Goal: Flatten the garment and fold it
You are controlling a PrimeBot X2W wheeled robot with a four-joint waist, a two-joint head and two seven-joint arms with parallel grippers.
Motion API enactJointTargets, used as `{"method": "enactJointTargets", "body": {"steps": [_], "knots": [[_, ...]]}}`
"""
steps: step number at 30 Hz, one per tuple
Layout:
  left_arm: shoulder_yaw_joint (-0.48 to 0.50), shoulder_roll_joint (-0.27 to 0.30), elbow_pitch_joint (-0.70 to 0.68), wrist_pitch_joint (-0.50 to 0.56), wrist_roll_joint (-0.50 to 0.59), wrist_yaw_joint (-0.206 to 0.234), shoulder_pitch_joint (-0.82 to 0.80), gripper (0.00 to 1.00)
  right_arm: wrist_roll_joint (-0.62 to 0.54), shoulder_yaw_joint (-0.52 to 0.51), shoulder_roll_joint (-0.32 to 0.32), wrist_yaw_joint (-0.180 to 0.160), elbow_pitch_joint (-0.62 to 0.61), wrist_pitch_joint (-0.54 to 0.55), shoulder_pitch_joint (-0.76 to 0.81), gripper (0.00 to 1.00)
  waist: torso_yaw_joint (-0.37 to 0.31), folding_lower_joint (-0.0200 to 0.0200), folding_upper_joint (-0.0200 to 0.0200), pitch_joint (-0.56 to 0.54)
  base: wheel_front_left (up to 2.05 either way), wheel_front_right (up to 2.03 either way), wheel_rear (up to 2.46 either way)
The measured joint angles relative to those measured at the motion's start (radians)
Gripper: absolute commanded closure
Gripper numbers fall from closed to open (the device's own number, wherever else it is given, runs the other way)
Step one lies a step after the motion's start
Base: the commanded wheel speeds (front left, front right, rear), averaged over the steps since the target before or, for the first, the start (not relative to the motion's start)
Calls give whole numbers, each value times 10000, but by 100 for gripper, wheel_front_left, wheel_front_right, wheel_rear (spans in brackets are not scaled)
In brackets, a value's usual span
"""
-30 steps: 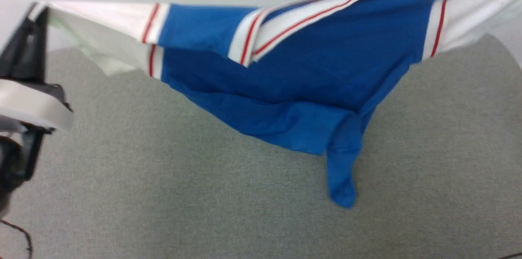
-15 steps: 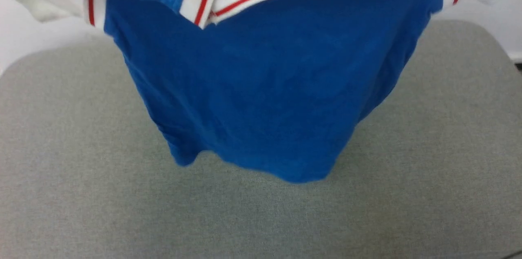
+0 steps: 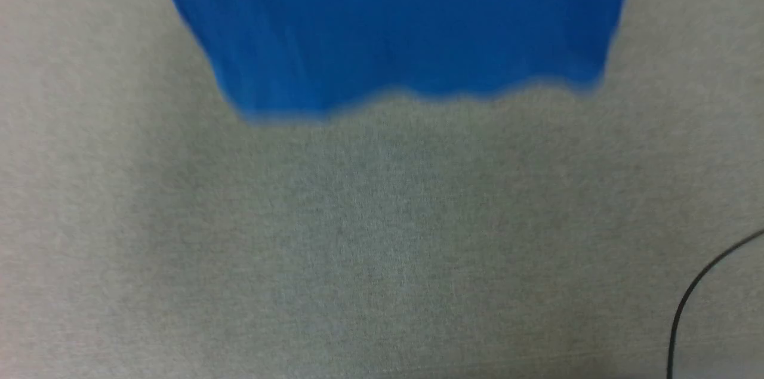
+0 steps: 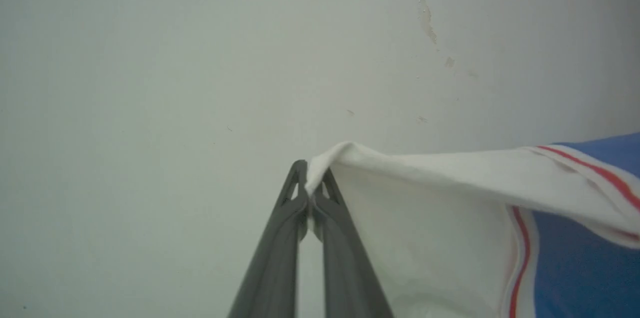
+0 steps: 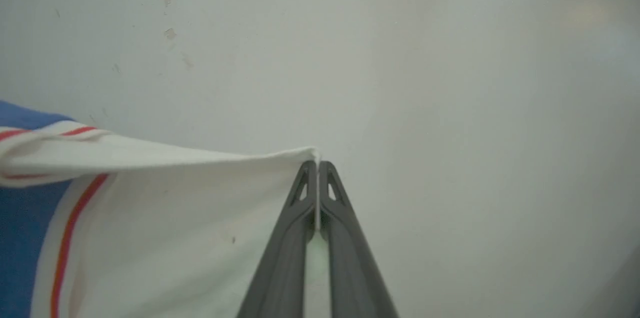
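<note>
Currently, at the left end of the garment (image 4: pixel 450 228), a royal-blue T-shirt with white short sleeves and red-striped white trim, the left hand (image 4: pixel 312 178) has its two long dark-grey fingers (image 4: pixel 277 258) pressed together on the tip of the white sleeve. A small fold of cloth pokes out past the fingertips. From that pinch the sleeve stretches away toward a red stripe and the blue body. Behind the sleeve stands a pale, plain wall (image 4: pixel 150 57) with a few chipped marks (image 4: pixel 425 17).

From the head, the blue body of the garment (image 3: pixel 406 21) hangs as a broad panel, narrowing toward its wavy lower hem. Below the hem lies the grey woven-fabric surface (image 3: pixel 382 236). The picture is blurred, so it cannot be told whether hem and surface touch.

At the garment's right end the right hand (image 5: pixel 318 168) is likewise closed tight, clamped on the edge of the other white sleeve. The cloth of the garment (image 5: pixel 175 218) runs off taut toward its red stripe and blue panel. To the lower right of the garment, well apart from the hem, a thin black cable (image 3: pixel 680 302) curves across the surface.
</note>
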Motion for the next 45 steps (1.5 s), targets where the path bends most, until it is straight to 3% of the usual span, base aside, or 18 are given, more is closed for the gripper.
{"method": "enactJointTargets", "body": {"steps": [4, 9, 18, 23, 31, 35, 45], "knots": [[-148, -759, 1271, -399, 410, -430, -1801, 100, -372, 13, 441, 0, 1258, -836, -1376, 100, -10, 0, 0, 826, 0, 0, 0], [-142, -1653, 2564, -1440, 754, -533, -3421, 100, -1085, -623, 1062, 0, 2790, -2059, -2615, 100, 18, -1, 0, 1705, 0, 0, 0], [-201, -2366, 4111, -2464, 1049, -1149, -3777, 100, -1839, -978, 1747, 0, 4360, -3097, -3016, 100, 266, -2, 0, 2635, 0, 0, 0], [-497, -2688, 4508, -2554, 1080, -1496, -2400, 100, -1630, -612, 1962, -2, 4617, -3294, -1773, 100, 501, -4, 0, 2587, 0, 0, 0], [-1285, -2909, 4794, -2360, 974, -1712, 1520, 100, -1066, 997, 1743, 0, 4581, -3371, 2146, 100, 659, -6, 0, 1635, 0, 0, 0], [-1528, -2702, 4849, -1611, 403, -1854, 3289, 100, -247, 2046, 1344, 0, 4305, -3325, 3805, 100, 635, -8, 0, 847, 0, 0, 0], [-2161, -1992, 3730, -823, -31, -1776, 6549, 100, 3039, 4126, -353, 6, 2675, -1417, 7279, 100, 595, -11, 0, -1281, 0, 0, 0]]}}
